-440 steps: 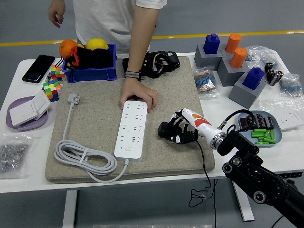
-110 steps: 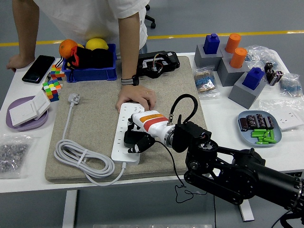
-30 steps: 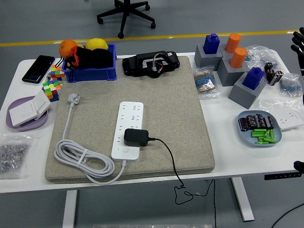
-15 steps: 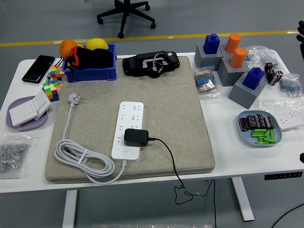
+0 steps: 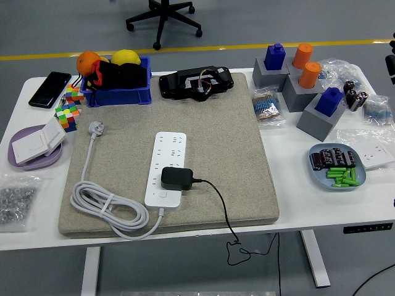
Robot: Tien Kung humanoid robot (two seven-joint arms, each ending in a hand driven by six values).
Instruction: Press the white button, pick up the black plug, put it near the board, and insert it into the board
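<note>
A white power strip lies lengthwise on the beige mat. The black plug sits on the strip's near end, seated in a socket. Its black cable trails right and off the table's front edge. The strip's white button shows just in front of the plug. Only a sliver of my right hand shows at the right edge, far from the strip. My left arm is out of view.
The strip's white cord is coiled on the mat's left front. A blue bin and a black device stand at the back. Grey blocks and a dish of parts are on the right. A purple plate is on the left.
My right hand, earlier holding the plug over the strip, has let go and withdrawn to the right edge. The person who steadied the strip has left. The plug stays in the strip.
</note>
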